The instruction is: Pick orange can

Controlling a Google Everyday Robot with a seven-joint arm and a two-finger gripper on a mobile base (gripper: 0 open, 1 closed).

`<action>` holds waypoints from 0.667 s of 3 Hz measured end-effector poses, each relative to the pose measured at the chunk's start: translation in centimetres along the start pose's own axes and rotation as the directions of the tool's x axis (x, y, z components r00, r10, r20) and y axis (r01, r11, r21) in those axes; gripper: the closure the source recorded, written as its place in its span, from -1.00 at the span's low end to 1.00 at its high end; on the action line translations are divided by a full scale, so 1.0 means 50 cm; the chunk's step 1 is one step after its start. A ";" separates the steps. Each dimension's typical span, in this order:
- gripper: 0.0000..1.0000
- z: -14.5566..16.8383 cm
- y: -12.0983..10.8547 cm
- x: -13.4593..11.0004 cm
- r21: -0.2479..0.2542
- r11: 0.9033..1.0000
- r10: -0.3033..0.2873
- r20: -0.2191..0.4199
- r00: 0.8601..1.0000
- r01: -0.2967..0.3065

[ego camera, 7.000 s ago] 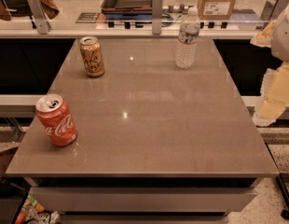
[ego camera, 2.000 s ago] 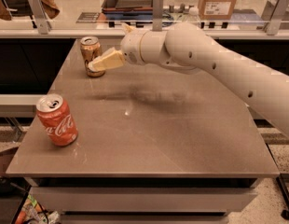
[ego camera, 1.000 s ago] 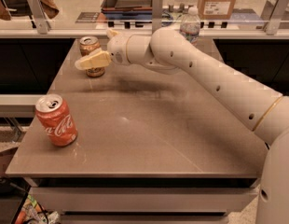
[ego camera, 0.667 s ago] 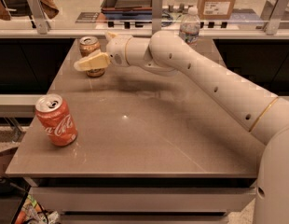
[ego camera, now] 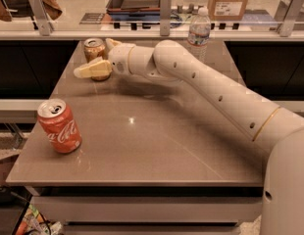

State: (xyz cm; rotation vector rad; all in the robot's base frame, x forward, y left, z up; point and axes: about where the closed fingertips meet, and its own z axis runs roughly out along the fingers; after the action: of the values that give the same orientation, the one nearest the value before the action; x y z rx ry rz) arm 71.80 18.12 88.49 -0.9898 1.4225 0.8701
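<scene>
The orange can (ego camera: 94, 49), pale orange-tan with a silver top, stands upright at the table's far left. My gripper (ego camera: 93, 57) has reached it from the right and straddles it. One cream finger (ego camera: 92, 70) lies across the front of the can's lower part. The other finger (ego camera: 112, 43) shows behind the can at its right. The fingers look spread around the can, which still stands on the table. The can's lower half is hidden by the front finger.
A red Coca-Cola can (ego camera: 59, 126) stands at the table's near left. A clear water bottle (ego camera: 199, 32) stands at the far edge, behind my arm (ego camera: 211, 92), which crosses the grey table (ego camera: 142, 151) from the right. A glass-topped rail runs behind the table.
Over the last seconds my arm came in from the right and reached the orange can. In the last second the gripper shifted only slightly left and down around it. The cans have not moved.
</scene>
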 end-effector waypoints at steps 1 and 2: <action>-0.65 0.004 0.004 -0.001 -0.004 1.000 -0.001 0.000 1.000 0.001; -0.17 0.008 0.008 -0.001 -0.008 1.000 0.000 0.000 1.000 0.000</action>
State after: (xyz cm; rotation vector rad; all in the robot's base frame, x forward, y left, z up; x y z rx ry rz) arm 71.59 18.63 88.50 -0.9960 1.4199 0.8759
